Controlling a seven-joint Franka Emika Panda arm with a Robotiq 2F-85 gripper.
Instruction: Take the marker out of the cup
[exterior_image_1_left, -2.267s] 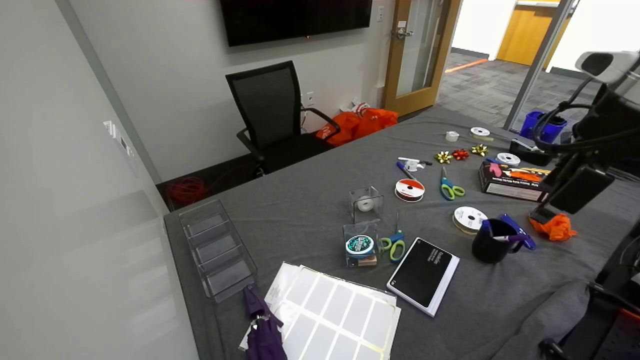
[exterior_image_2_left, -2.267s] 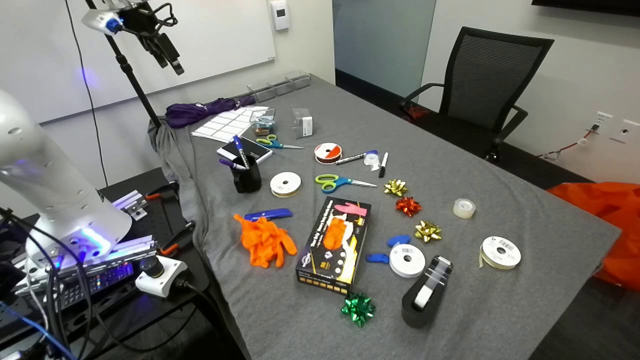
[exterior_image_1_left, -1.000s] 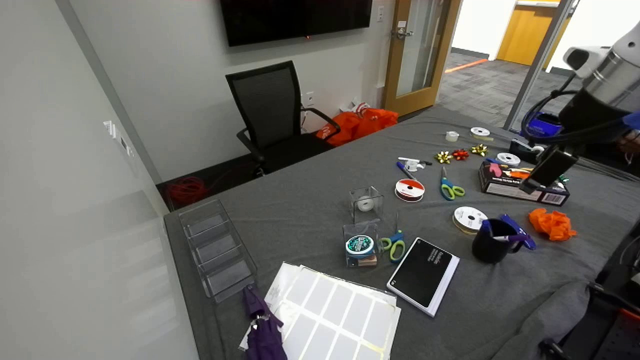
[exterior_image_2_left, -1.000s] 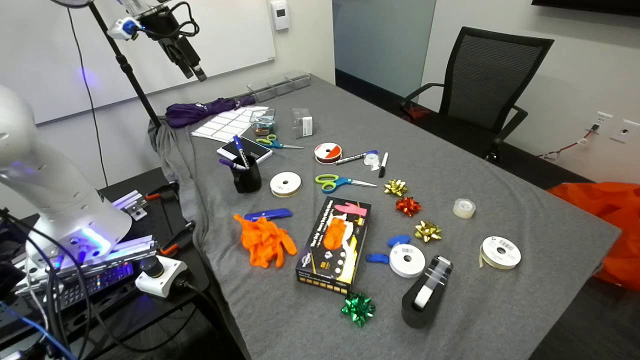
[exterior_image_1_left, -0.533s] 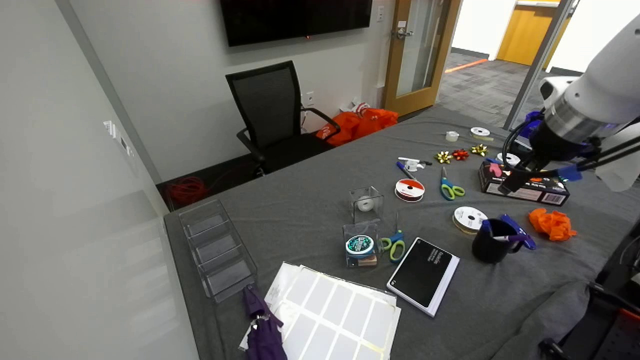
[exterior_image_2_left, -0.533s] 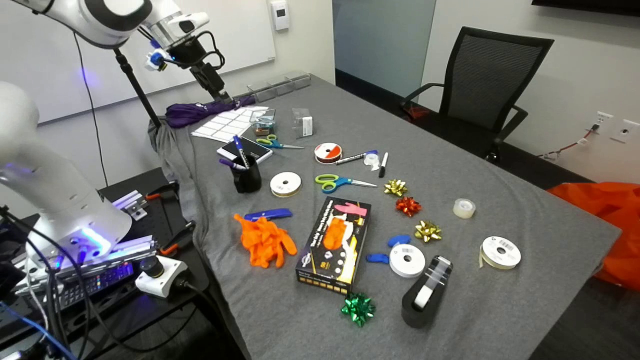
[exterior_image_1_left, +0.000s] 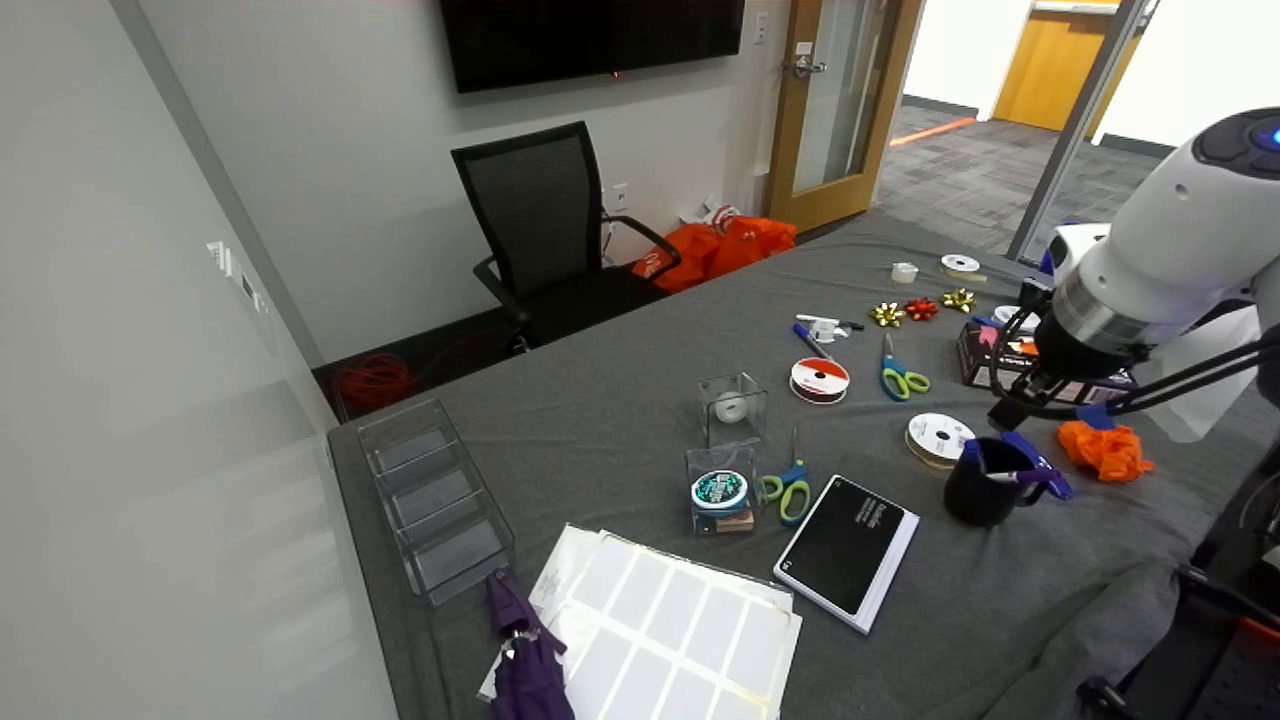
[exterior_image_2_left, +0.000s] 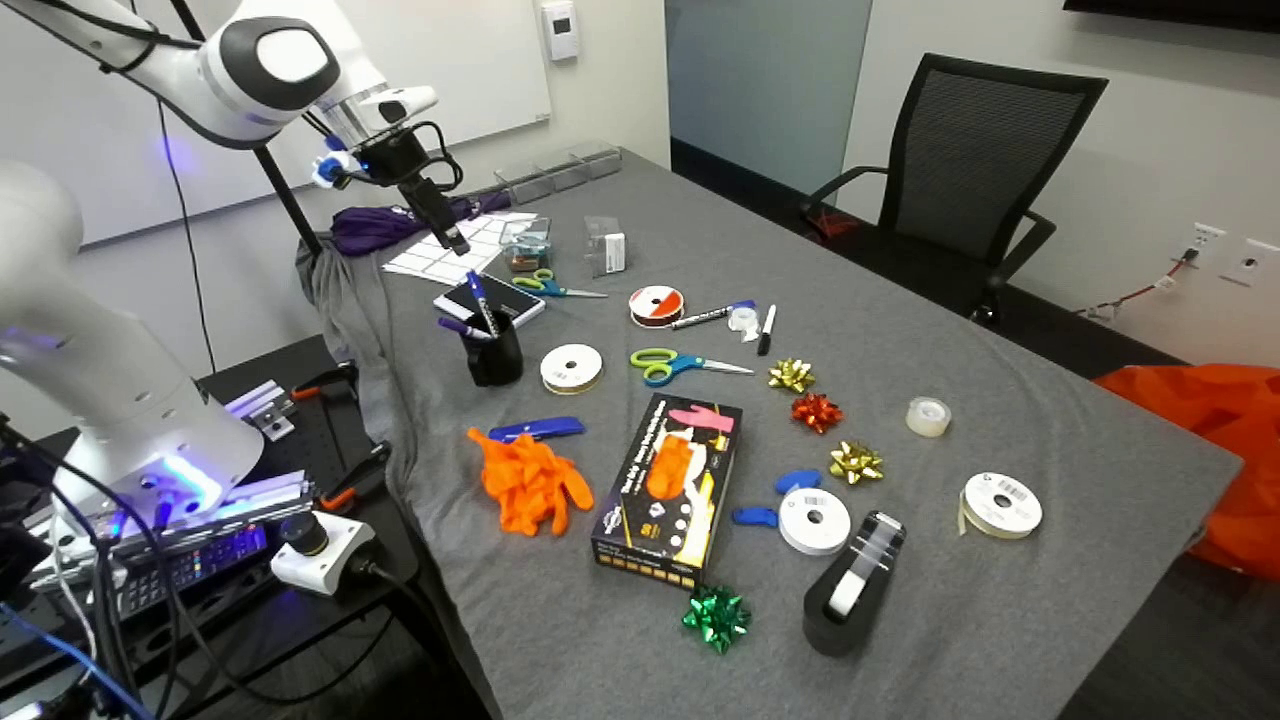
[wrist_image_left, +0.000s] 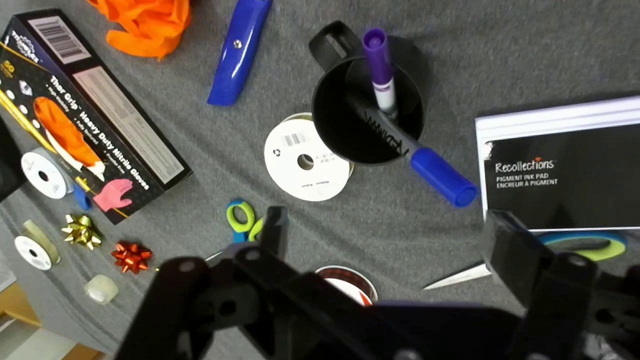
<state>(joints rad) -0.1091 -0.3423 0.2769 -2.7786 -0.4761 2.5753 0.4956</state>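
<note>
My pincer (wrist_image_left: 392, 240) gaped wide. A purple marker (wrist_image_left: 380, 70) shared the black mug (exterior_image_2_left: 498, 360) with a blue marker (wrist_image_left: 425, 165). A ribbon spool (wrist_image_left: 320, 172) and ink pad (wrist_image_left: 560, 165) lay near.

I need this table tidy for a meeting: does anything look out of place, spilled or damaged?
Mainly the orange glove: it lies crumpled beside the glove box instead of packed inside. The black mug stands upright, with the purple marker and blue marker jutting past its rim. I see no spill or damage.
</note>
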